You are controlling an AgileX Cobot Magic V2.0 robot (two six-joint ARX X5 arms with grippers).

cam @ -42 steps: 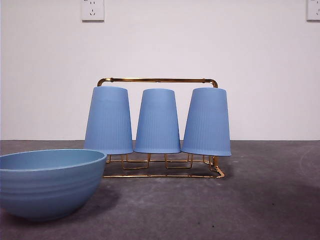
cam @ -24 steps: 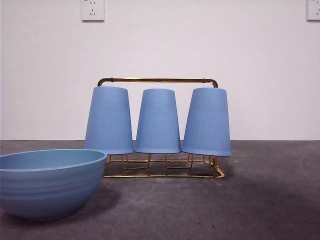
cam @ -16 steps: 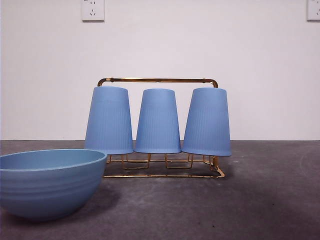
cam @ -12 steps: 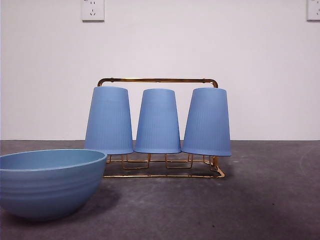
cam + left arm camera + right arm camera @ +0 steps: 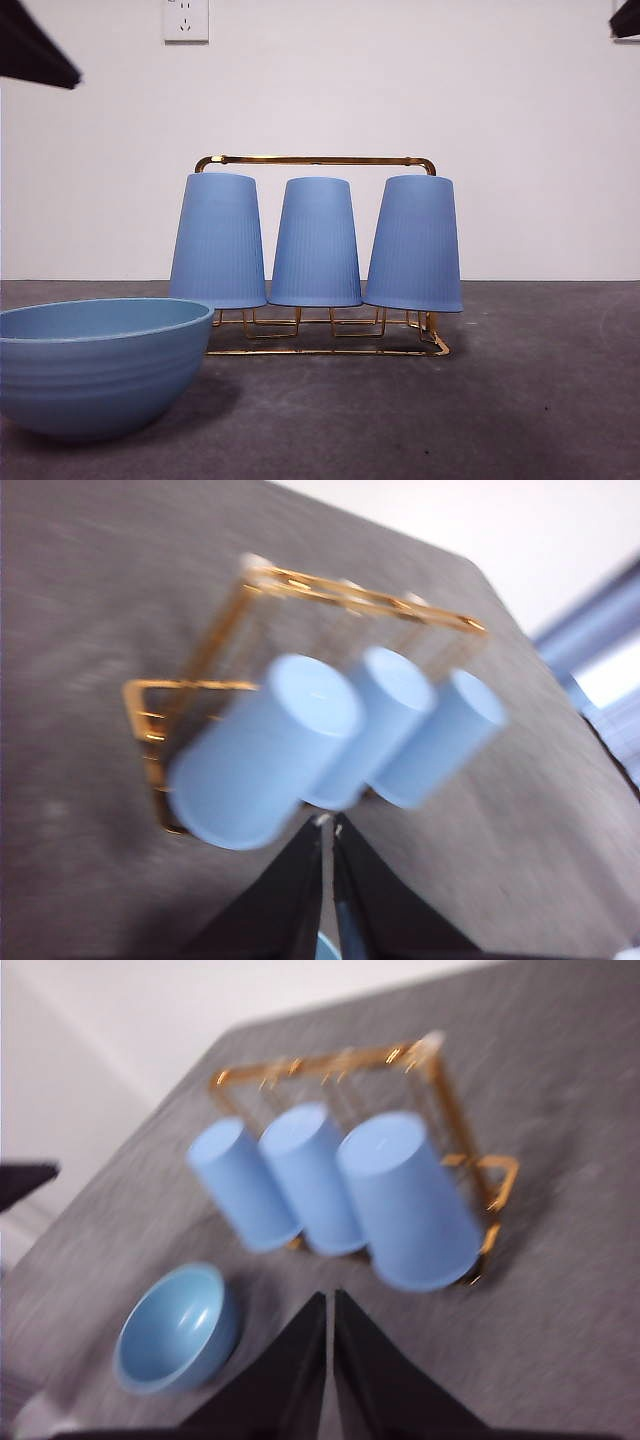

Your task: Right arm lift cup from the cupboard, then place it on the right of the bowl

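Note:
Three ribbed light-blue cups stand upside down on the gold wire cupboard (image 5: 315, 159): left cup (image 5: 218, 240), middle cup (image 5: 315, 243), right cup (image 5: 413, 243). The wide blue bowl (image 5: 95, 365) sits in front of the rack, to its left. My right gripper (image 5: 329, 1298) hangs high above the table, shut and holding nothing, apart from the nearest cup (image 5: 410, 1200) and the bowl (image 5: 175, 1328). My left gripper (image 5: 328, 825) is also shut and empty, high up, to the left of the rack (image 5: 150, 695). Both wrist views are blurred.
Black arm tips show at the top left corner (image 5: 35, 50) and top right corner (image 5: 625, 20) of the front view. A dark grey table (image 5: 520, 400) stretches to the right of the bowl and rack. Behind it is a white wall with sockets (image 5: 185, 20).
Black arm tips have come into the top corners of the front view. The cups, the rack and the bowl have not moved.

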